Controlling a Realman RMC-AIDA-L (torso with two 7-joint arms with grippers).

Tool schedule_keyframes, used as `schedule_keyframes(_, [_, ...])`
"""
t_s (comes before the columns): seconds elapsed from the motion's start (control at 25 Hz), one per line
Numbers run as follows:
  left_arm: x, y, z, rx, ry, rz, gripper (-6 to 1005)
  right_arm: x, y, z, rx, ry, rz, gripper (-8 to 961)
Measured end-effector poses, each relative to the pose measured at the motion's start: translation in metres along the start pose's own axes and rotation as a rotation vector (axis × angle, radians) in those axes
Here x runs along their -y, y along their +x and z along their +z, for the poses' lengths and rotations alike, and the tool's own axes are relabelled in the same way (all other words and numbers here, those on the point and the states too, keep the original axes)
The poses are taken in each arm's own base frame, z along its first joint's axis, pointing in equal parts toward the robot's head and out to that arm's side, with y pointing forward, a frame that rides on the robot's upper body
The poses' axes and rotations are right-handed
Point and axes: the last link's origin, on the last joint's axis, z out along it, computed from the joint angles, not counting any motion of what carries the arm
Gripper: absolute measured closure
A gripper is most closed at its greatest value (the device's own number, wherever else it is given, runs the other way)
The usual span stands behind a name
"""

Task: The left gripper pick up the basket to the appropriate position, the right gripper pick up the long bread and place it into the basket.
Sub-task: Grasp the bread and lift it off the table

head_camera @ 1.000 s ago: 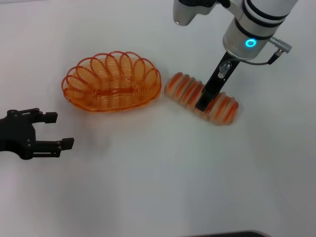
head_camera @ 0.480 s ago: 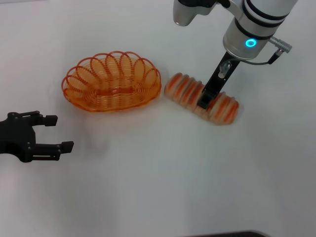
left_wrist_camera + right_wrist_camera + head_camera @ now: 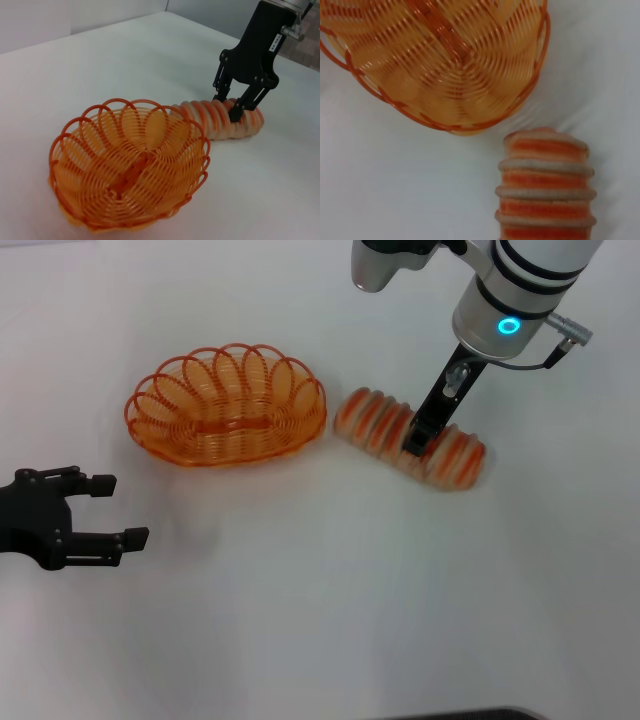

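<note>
The orange wire basket [image 3: 228,405] sits empty on the white table, left of centre; it also fills the left wrist view [image 3: 130,170] and the right wrist view [image 3: 445,60]. The long bread [image 3: 375,425] lies just right of the basket, its near end almost touching the rim. My right gripper [image 3: 414,446] comes down on the loaf's middle. Its fingers straddle the bread [image 3: 210,117] and are closing on it, as the left wrist view shows [image 3: 227,107]. The striped loaf end [image 3: 545,195] shows in the right wrist view. My left gripper [image 3: 122,508] hovers open, in front of and left of the basket, apart from it.
White tabletop [image 3: 330,590] stretches all round the basket and bread. A dark edge [image 3: 450,714] shows at the bottom of the head view.
My right gripper has closed somewhat at the loaf's middle, and the bread's right end has shifted slightly. My left gripper has drifted a bit toward the front.
</note>
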Motion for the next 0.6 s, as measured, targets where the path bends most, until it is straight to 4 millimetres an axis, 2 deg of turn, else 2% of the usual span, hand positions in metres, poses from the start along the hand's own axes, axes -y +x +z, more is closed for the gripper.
schedule_keyframes(0.6, [0.0,-0.0011,-0.0008,0.009,-0.001,-0.001,122,-0.0003,-0.0002,-0.0001,-0.002,0.003,-0.004,617])
